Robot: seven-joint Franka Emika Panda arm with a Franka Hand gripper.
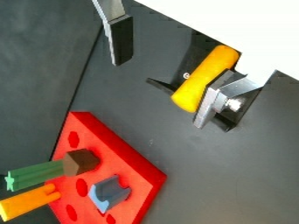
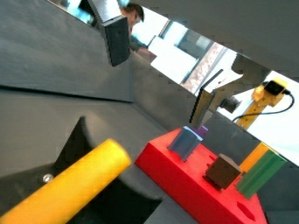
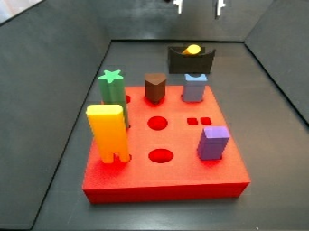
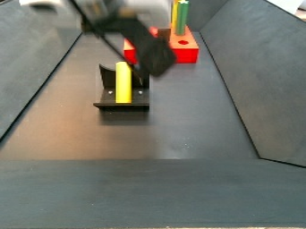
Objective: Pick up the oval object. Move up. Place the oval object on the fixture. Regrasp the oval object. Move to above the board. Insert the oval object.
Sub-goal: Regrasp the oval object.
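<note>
One oval object [image 4: 122, 81] rests on the fixture [image 4: 121, 106], unheld. Gripper [image 3: 200, 7] above it — fingers spread, empty. Beyond: the board [image 3: 182, 176], pegs upright.

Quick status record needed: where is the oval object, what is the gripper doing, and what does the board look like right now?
oval object: yellow-orange peg resting on the fixture, not held
fixture: dark stand on the floor, apart from the board
gripper: above the fixture, nothing between its fingers; finger spread hard to judge
board: red slab with several pegs standing in it; round holes and a pair of small square holes open near its middle
task stage: peg placed on fixture, regrasp not yet done
</note>
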